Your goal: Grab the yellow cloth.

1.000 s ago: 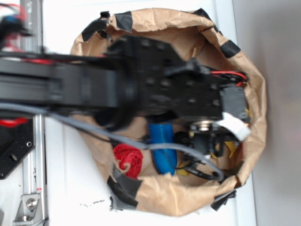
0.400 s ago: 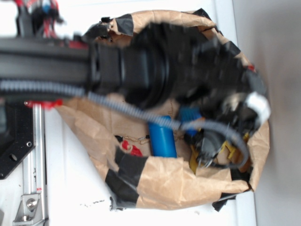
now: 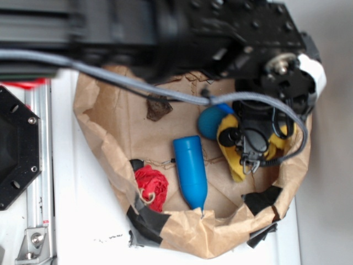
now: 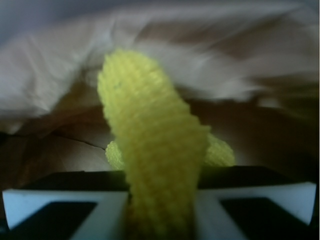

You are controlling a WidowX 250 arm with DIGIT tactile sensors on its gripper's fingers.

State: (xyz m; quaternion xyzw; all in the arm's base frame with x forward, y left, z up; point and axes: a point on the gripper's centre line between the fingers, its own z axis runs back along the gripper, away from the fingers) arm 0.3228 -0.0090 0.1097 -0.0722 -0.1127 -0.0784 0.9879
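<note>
Yellow cloth [image 4: 155, 170] is right in the pincer's mouth in the wrist view: a bunched roll rising from 6 o'clock between the two white pads [image 4: 60, 210] and leaning toward 11 o'clock, with another lump of it peeking out behind at 3 and 9. So long axis runs straight out from the gripper, not across it. In the exterior view, the same cloth [image 3: 234, 160] sits at the 3 o'clock side of the brown paper bag [image 3: 110, 132], wrapped around the gripper [image 3: 251, 149], tail trailing down to 6. Gripper looks closed down on the fabric, pads nearly together w/ the roll pinched between; can't tell how firm the grip is. Blue ball [image 3: 212, 121] sits touching the cloth at its 10 o'clock, blue cylinder [image 3: 190, 171] lies near at 9, red knitted bundle [image 3: 151, 185] well apart beyond that. Judgement: grab is basically made; only a clean lift left, cloth shouldn't snag the ball.
</note>
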